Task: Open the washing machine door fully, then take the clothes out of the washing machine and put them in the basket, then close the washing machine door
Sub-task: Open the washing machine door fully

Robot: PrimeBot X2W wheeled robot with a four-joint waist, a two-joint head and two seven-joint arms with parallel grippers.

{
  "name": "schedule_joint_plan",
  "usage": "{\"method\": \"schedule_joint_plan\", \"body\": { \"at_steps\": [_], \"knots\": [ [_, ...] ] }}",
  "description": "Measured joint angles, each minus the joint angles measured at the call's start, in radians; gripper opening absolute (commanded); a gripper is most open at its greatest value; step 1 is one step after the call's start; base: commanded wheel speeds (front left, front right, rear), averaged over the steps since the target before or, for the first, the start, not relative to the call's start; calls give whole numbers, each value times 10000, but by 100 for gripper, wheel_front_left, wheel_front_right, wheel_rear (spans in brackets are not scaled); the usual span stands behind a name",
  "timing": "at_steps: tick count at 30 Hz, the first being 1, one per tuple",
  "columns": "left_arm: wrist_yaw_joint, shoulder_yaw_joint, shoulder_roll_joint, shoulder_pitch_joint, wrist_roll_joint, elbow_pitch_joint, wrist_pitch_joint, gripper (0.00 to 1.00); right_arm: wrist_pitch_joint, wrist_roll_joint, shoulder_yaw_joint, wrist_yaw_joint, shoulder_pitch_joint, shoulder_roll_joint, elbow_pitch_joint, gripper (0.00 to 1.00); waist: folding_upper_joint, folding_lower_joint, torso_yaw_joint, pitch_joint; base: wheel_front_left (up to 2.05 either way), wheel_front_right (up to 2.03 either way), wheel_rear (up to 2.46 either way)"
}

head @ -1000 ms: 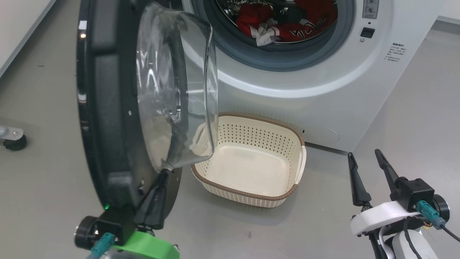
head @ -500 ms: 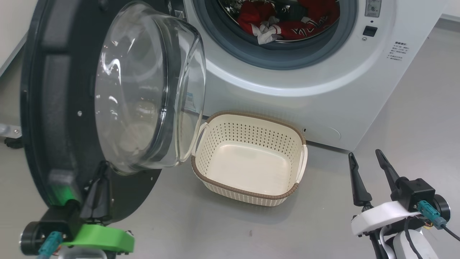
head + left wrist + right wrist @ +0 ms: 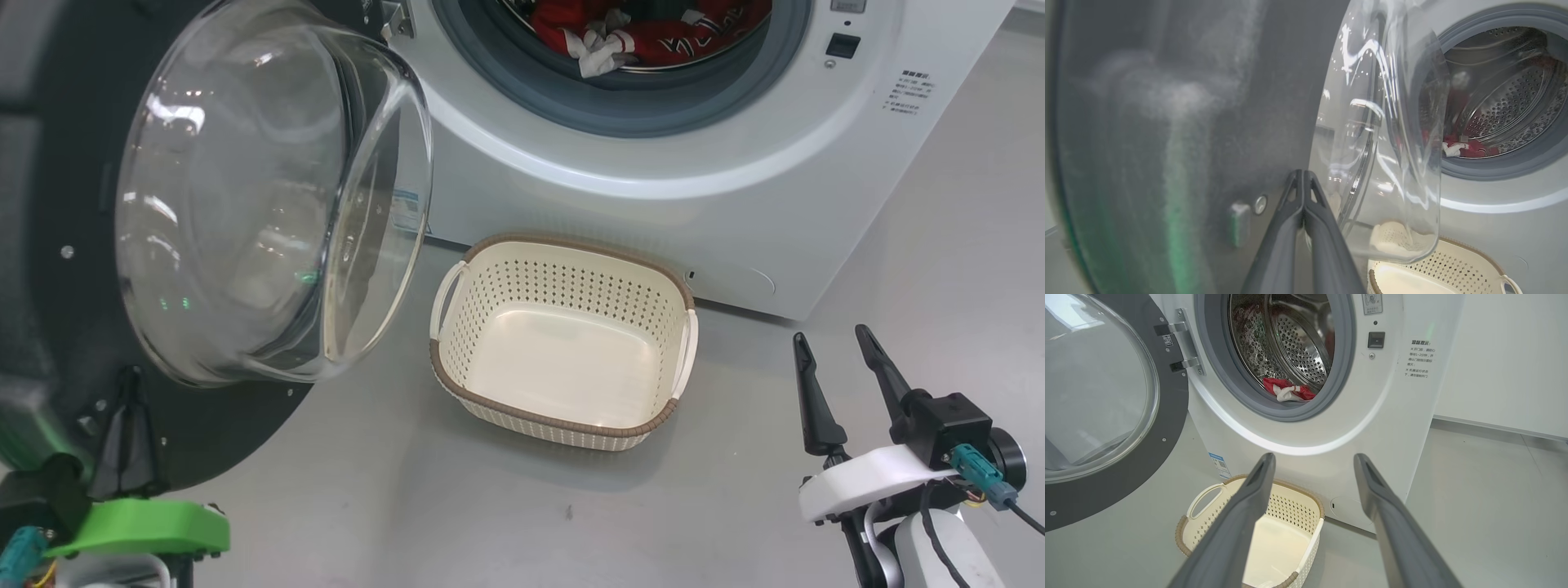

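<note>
Your left tool, clenched empty, tips against door inner face. Your right tool, released, is nearer the clothes: up and ahead inside washer, basket below them.

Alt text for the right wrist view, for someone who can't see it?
A white washing machine stands with its round door swung open to the left, red and white clothes lying in the steel drum. A cream basket sits empty on the floor before it, partly behind the open right pincer.
</note>
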Motion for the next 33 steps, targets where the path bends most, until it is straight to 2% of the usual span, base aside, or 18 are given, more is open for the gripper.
{"method": "schedule_joint_plan", "body": {
  "at_steps": [20,33],
  "knots": [
    [15,1708,102,-1599,-625,1319,-232,0,0,-322,-134,90,-538,-144,-182,100,0,0,6,1073,0,0,0],
    [15,2207,127,-2066,-698,2174,-320,0,0,-362,-130,100,-794,-144,-148,100,0,0,86,1324,0,0,0]
  ]
}}
